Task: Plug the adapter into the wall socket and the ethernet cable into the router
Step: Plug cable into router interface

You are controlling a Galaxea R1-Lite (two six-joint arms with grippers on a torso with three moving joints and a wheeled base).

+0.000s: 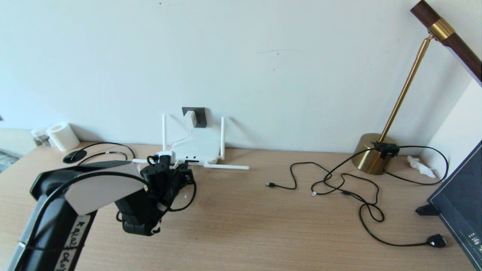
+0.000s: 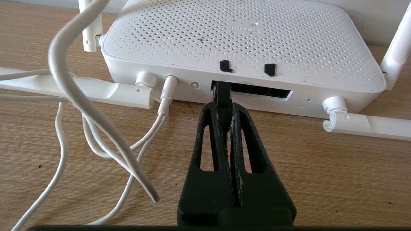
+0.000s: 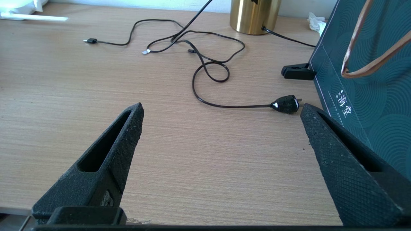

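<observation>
Brass lamp [image 1: 374, 152] far right; thin black cables [image 1: 339, 180] sprawl beside it; paper roll [image 1: 62, 135] far left.

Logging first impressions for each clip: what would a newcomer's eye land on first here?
First, the left gripper, shut on the ethernet cable, holding its black plug at the port strip on the front edge of the white router. Behind the router, the white adapter sits in the dark wall socket. To the right stands a brass lamp with thin black cables strewn across the wooden desk.

Router [image 1: 197, 150] below wall socket [image 1: 196, 116], lamp [image 1: 374, 152] right.
</observation>
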